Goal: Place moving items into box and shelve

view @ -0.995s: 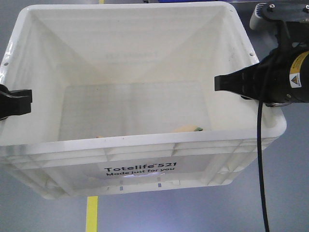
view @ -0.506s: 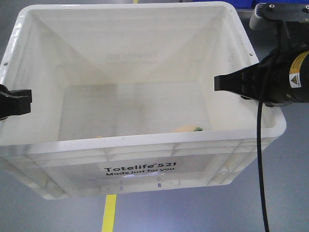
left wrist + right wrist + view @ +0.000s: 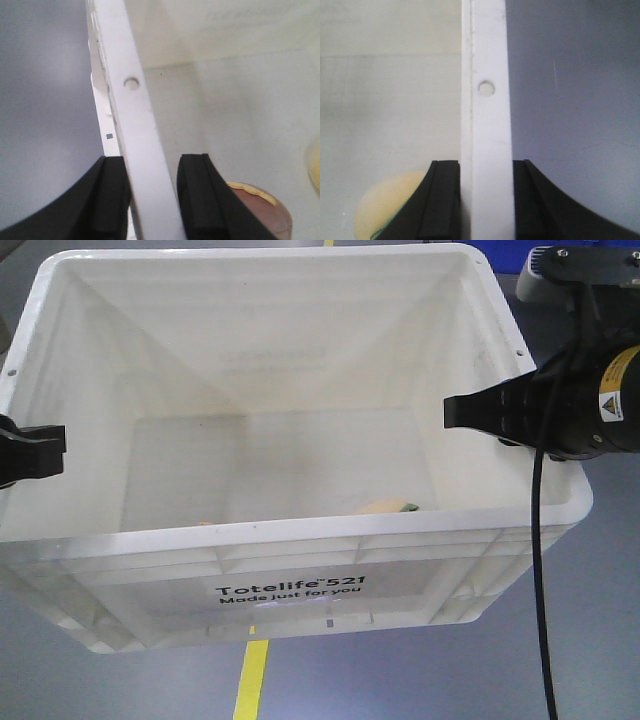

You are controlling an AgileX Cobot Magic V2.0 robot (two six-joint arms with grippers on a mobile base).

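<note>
Clenching left gripper [image 3: 152,172] onto the box [image 3: 300,532] at its left rim, right gripper [image 3: 486,172] at its right. Holding pale yellow lump [image 3: 385,506] and brownish-pink lump [image 3: 265,212] inside.

Mouth of the box [image 3: 300,532] is seen open from above; the inner floor toward the far wall is bare. Obstacles inside: yellow-tan lump [image 3: 386,506] against the near wall, right of centre; greyish-pink lump [image 3: 262,212] low, just beside the left wall. The left side rim is taken up by the left gripper [image 3: 152,200], clamped with one finger inside and one outside. The right side rim is taken up likewise by the right gripper [image 3: 486,200]. Near and far rims are free. A black cable [image 3: 541,580] hangs past the near right corner.
</note>
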